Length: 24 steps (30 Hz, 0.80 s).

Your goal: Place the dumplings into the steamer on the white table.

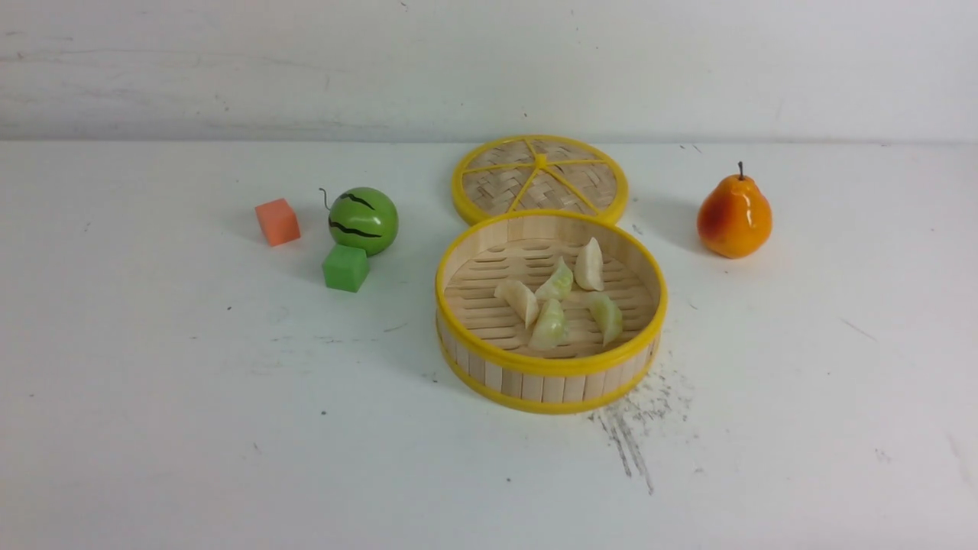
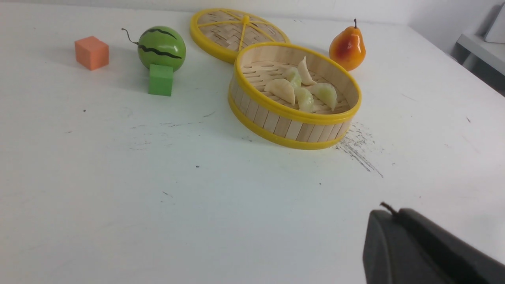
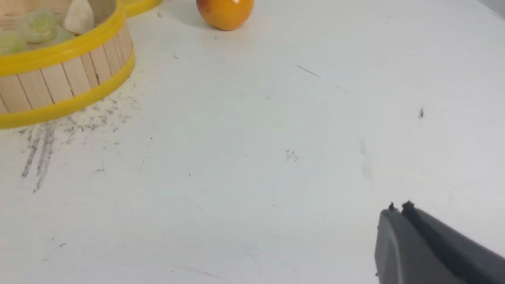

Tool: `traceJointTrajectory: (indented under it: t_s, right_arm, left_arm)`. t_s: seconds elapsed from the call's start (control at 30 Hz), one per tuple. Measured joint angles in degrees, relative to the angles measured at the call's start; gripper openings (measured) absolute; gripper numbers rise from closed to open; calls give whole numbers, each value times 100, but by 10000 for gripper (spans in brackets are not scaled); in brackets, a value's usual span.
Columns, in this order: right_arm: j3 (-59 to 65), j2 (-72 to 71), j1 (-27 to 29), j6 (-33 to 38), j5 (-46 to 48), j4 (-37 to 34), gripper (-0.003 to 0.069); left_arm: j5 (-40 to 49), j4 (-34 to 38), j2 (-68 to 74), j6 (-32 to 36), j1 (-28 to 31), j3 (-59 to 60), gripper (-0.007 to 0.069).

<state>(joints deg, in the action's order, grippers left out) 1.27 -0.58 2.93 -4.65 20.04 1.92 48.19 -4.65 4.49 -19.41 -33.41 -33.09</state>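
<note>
Five dumplings [image 1: 561, 302] lie clustered inside the steamer [image 1: 550, 370] at mid white table [image 1: 153, 428]. Wide bare surface spreads near and on both sides. The left gripper [image 2: 390, 211] and right gripper [image 3: 398, 207] hang above the near table, both clenched, holding nothing.

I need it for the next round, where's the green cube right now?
In the front view, the green cube sits left of the steamer, touching the toy watermelon.

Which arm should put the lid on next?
Neither clearly; perhaps left. All five dumplings sit in the steamer; the lid lies behind it, and both shut grippers are away.
</note>
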Motion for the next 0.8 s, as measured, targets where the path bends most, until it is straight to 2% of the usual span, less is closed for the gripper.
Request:
traceJointTrajectory:
  t_s: [0.27, 0.8]
  right_arm:
    - [-16, -5, -231, -90, 137, 69, -6]
    - [-18, -5, -237, -90, 148, 51, 3]
  left_arm:
    - [45, -6, 0, 0, 0, 0, 6]
    - [62, -11, 0, 0, 0, 0, 19]
